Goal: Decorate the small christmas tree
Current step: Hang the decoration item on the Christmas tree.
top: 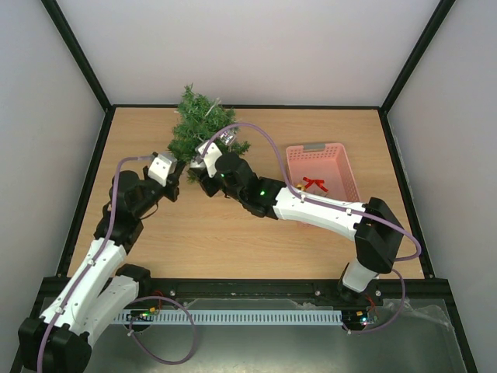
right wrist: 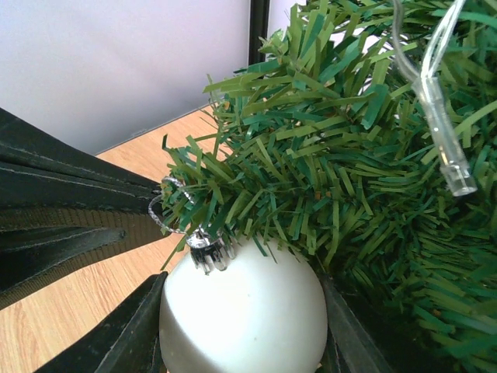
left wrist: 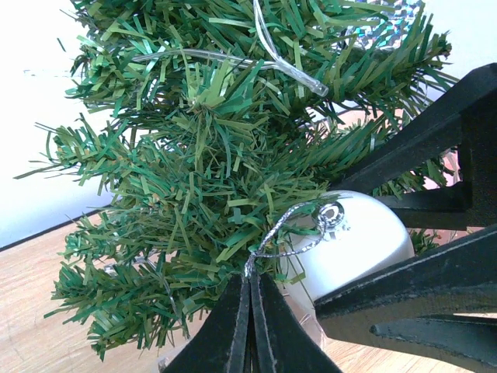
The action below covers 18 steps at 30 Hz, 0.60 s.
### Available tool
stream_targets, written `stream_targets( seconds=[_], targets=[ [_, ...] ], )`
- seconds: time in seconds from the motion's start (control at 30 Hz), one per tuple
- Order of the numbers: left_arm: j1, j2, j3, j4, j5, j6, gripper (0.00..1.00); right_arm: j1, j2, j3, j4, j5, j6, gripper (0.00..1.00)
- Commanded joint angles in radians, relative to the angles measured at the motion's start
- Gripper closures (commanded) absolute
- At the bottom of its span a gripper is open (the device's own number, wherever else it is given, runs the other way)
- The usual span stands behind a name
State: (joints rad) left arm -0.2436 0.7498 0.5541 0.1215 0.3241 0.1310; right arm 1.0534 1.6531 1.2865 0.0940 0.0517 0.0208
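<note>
The small christmas tree [top: 199,124] stands at the back of the table, left of centre. Both grippers meet at its lower branches. My right gripper [right wrist: 245,299] is shut on a white ball ornament [right wrist: 248,326], one finger on each side, with the ball's silver cap up against the needles [right wrist: 342,163]. My left gripper [left wrist: 252,280] is shut on the ball's silver hanging loop [left wrist: 291,225], pinching it at the fingertips beside a branch. In the top view the left gripper [top: 178,168] and right gripper [top: 205,155] sit side by side under the tree.
A pink basket [top: 344,165] sits right of the tree with a red bow [top: 314,184] inside. A clear string light bulb [right wrist: 448,155] hangs among the branches. Black frame posts and pale walls close off the table's back and sides.
</note>
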Motion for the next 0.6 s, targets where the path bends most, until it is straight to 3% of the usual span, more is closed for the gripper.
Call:
stream_targets(
  seconds=[0.0,0.3,0.57],
  targets=[
    [0.003,0.016,-0.002,0.042,0.016,0.013,0.98,0.006,-0.021,-0.003,-0.005,0.039,-0.021,0.58],
    [0.003,0.037,0.007,0.081,-0.052,0.001,0.98,0.006,-0.002,0.025,-0.007,0.052,-0.037,0.58],
    [0.003,0.024,0.009,0.118,-0.028,-0.007,0.98,0.005,-0.003,0.020,0.001,0.063,-0.039,0.58]
  ],
)
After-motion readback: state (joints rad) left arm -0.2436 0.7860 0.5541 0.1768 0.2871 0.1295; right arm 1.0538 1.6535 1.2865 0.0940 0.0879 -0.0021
